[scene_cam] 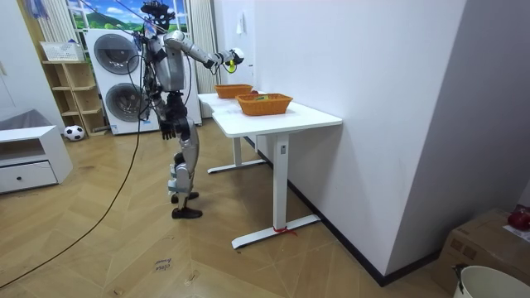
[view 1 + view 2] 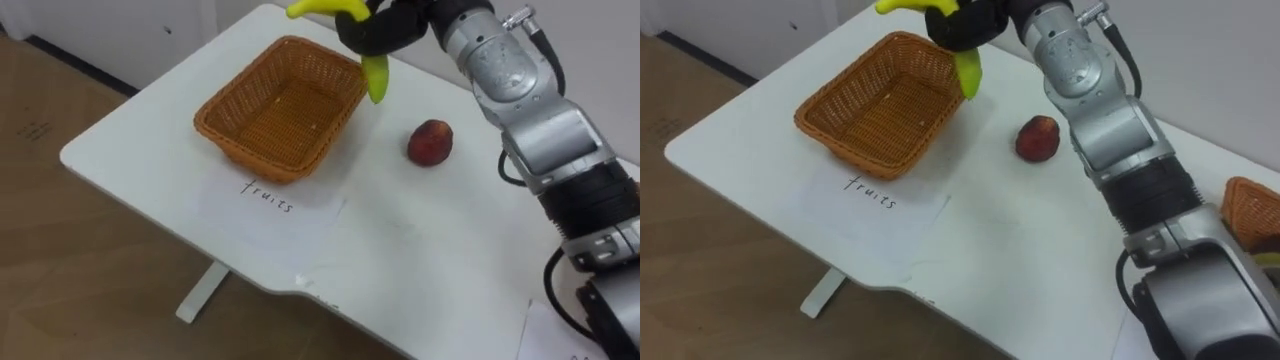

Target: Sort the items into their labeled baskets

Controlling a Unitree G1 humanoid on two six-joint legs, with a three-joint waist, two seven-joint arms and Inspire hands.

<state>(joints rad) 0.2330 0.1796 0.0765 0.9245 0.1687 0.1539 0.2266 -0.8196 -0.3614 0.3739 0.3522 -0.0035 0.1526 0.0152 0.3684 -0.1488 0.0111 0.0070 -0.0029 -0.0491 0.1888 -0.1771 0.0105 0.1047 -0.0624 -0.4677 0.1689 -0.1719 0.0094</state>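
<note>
Yellow-green banana clasped in curled fingers of the right hand; wicker basket just below those fingers, peach apart to their right.

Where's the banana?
The banana is top centre in the left eye view, in the right hand over the far right corner of the basket, left of the red fruit.

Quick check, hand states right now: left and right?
Right hand: closed on the banana, by the far corner of the basket.
Left hand: hanging at the robot's side, open.
</note>
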